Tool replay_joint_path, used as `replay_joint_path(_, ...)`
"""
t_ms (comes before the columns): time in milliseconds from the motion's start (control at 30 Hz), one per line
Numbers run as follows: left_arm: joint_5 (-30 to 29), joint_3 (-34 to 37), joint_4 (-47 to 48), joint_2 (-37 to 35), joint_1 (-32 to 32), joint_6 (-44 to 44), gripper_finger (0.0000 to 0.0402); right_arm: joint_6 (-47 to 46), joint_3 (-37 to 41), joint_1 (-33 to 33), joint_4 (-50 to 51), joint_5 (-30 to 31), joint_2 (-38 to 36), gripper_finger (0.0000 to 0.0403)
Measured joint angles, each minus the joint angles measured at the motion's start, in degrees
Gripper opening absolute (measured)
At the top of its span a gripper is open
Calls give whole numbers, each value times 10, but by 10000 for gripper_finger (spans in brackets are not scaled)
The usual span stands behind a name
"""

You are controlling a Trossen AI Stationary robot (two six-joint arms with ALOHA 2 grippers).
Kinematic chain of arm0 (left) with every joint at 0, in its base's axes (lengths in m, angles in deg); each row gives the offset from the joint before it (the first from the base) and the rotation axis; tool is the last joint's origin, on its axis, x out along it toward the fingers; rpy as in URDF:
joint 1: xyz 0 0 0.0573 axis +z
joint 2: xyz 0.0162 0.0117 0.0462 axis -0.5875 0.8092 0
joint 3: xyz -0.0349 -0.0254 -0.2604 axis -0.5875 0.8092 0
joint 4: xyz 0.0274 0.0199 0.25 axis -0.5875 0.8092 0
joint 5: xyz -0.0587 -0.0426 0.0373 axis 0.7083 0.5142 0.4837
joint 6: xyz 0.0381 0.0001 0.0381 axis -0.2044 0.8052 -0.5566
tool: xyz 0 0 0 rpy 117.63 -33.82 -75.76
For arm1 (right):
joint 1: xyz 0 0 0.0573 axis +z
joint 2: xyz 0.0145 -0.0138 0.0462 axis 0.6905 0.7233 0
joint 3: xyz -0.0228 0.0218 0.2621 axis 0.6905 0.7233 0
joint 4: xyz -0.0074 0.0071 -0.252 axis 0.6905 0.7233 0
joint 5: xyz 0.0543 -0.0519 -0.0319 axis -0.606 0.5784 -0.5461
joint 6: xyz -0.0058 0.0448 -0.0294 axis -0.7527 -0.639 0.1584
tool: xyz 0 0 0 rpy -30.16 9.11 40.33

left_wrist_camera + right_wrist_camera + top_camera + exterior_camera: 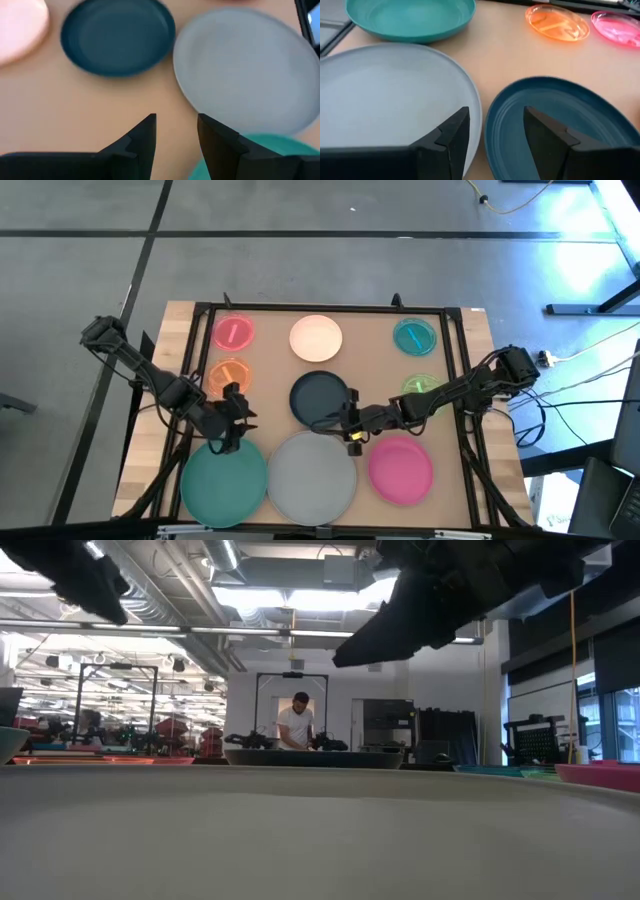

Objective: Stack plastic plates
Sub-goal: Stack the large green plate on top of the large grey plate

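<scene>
The right hand (492, 137) is held spread over the dark plate's (560, 125) rim (apparently for gripping); the left hand (176, 137), spread, waits near the teal plate (223, 477).

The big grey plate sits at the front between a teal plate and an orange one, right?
Not quite. In the high view the big grey plate lies between the teal plate and a pink plate; the orange plate is small, farther back.
</scene>
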Motion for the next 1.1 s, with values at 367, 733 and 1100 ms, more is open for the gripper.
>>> replay_joint_path(367, -88, 20, -63, 0, -25, -29, 136, 14, 0, 0, -42, 0, 0, 179)
replay_joint_path(733, -116, 102, -147, -1, -37, -27, 136, 41, -55, -12, -46, -16, 34, 179)
replay_joint_path(1100, -177, 103, -144, -10, -45, -42, 137, 33, -237, -31, 18, -65, 180, 179)
